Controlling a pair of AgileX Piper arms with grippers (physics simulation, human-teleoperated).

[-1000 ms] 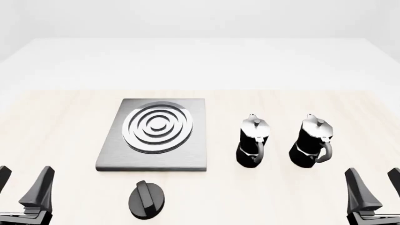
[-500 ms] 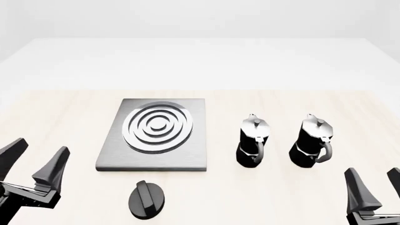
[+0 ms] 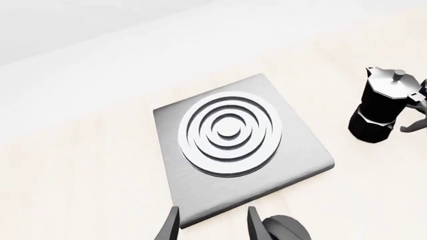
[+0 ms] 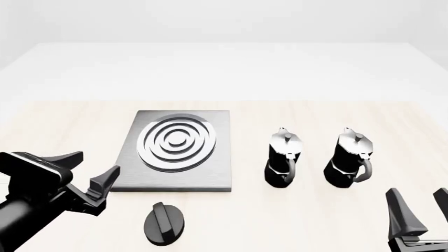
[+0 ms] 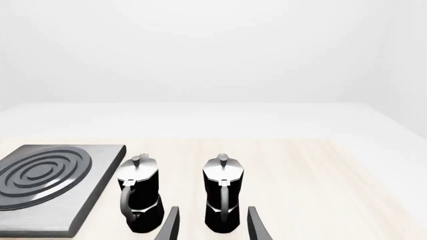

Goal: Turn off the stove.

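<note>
The stove (image 4: pixel 210 173) is a flat brushed-grey plate with silver burner rings, left of the table's middle. It also shows in the left wrist view (image 3: pixel 300 160) and the right wrist view (image 5: pixel 100 192). Its round black knob (image 4: pixel 165 223) with a raised bar lies on the table just in front of the plate; its edge shows in the left wrist view (image 3: pixel 285 228). My left gripper (image 4: pixel 89 167) is open and empty, left of the knob and at the plate's near left corner. My right gripper (image 4: pixel 422 206) is open and empty at the lower right.
Two black-and-silver moka pots (image 4: pixel 284 157) (image 4: pixel 349 157) stand right of the stove. They also show in the right wrist view (image 5: pixel 140 200) (image 5: pixel 222 199), and one shows in the left wrist view (image 3: pixel 381 106).
My left gripper has moved up and rightward from the lower left corner toward the stove and knob, turning to point right. The right arm has not moved.
</note>
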